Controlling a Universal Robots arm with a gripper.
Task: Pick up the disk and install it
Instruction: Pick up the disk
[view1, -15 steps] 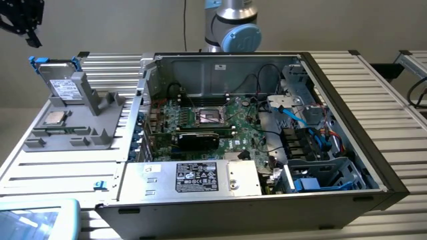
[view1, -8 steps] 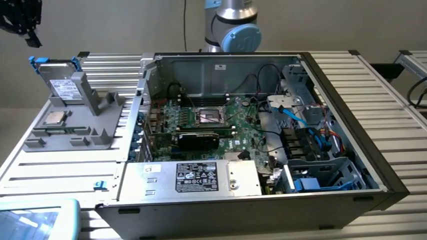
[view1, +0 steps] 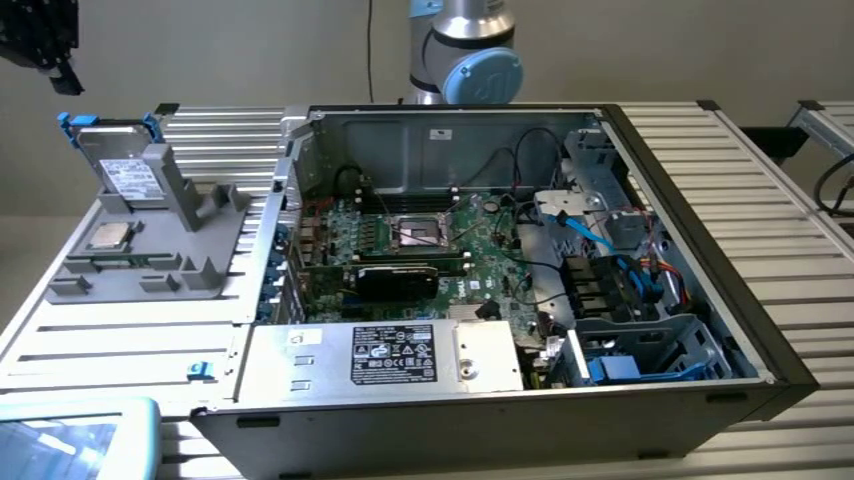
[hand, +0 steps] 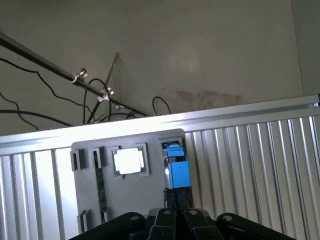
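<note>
The hand (hand: 177, 196) is pinched closed, gripping nothing, above the disk (view1: 120, 165). The disk stands upright in the grey fixture (view1: 134, 278) on the bench (view1: 120, 340), beside the open computer case (view1: 400, 135).

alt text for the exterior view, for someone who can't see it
An open computer case lies on a slatted metal table, its motherboard exposed, with the robot arm behind it. On the exterior view's left, the disk stands propped in a grey holder, beside a processor chip.
</note>
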